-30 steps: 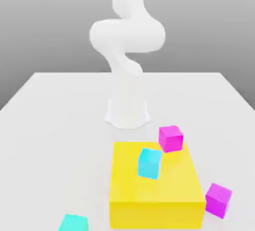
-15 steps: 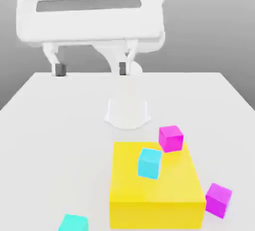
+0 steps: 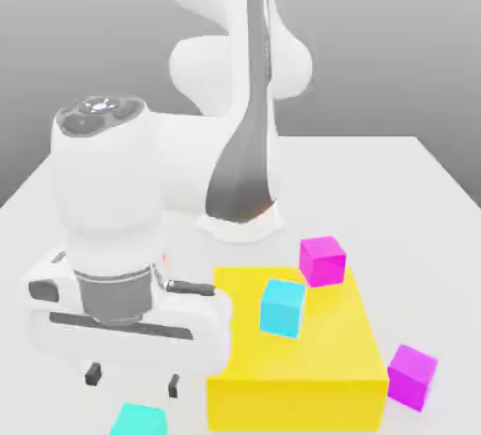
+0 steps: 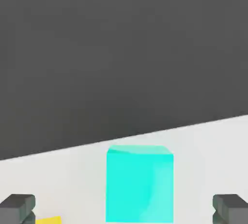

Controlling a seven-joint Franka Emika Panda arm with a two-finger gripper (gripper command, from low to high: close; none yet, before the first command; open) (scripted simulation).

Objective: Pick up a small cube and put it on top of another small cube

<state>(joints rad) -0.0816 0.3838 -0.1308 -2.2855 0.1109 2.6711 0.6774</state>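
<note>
The small aqua cube (image 3: 139, 420) lies on the white table at the front edge, on the exterior view's left of the big yellow block (image 3: 293, 349). My gripper (image 3: 132, 380) hangs just above it, open, with its dark fingertips (image 3: 92, 374) spread wide and nothing between them. In the hand view the aqua cube (image 4: 140, 184) sits centred between the two fingertips (image 4: 17, 208), and the gripper (image 4: 124, 209) is not touching it. A sky-cyan small cube (image 3: 282, 307) rests on top of the yellow block.
A magenta cube (image 3: 322, 260) rests on the yellow block's far corner, and another magenta cube (image 3: 411, 377) sits on the table to its right in the exterior view. The arm's white base (image 3: 240, 212) stands behind the block.
The hand has swung down from high up to just above the aqua cube at the front left. Its fingers stayed open. No cube has moved.
</note>
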